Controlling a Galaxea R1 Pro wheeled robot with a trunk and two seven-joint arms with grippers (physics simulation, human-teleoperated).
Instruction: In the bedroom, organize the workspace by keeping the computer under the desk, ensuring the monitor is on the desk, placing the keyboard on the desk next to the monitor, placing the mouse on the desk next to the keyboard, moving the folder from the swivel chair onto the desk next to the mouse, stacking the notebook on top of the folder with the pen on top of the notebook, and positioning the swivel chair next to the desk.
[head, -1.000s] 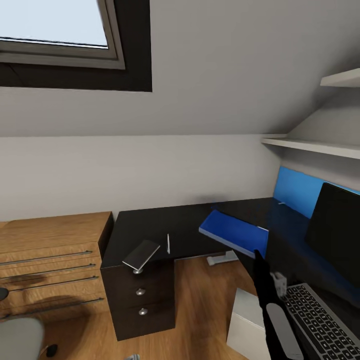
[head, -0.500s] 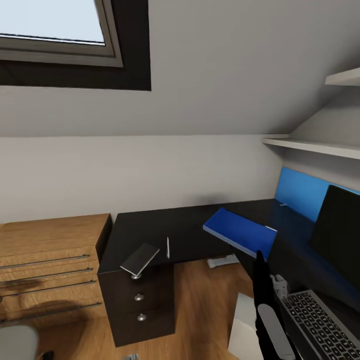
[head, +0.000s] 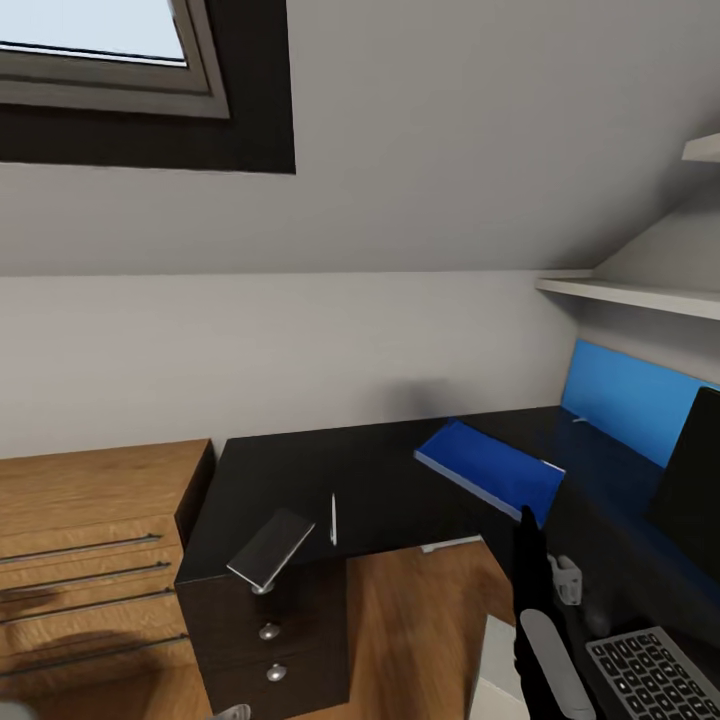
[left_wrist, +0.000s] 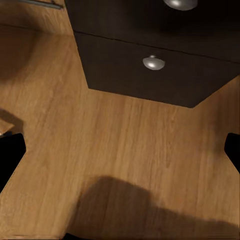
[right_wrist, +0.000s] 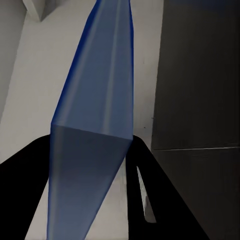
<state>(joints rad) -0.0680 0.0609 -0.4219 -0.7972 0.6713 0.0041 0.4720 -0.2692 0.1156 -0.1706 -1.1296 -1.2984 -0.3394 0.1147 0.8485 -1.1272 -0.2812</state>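
Your right gripper (right_wrist: 90, 165) is clamped on the blue folder (head: 492, 468), held tilted above the desk (head: 380, 470) near the monitor (head: 695, 485). Your left gripper (left_wrist: 120, 150): fingers spread wide over the wood floor (left_wrist: 115, 145) beside the drawers (head: 265, 625). Notebook (head: 270, 548) overhangs the desk edge, pen (head: 333, 518) just beside it; keyboard (head: 655, 670) sits below the monitor.

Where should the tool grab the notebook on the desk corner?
Take the notebook by its front corner, which overhangs the desk edge above the drawer unit. It lies flat and thin, so one finger can likely slide under from the floor side. The pen lies apart beside it, so it should stay undisturbed.
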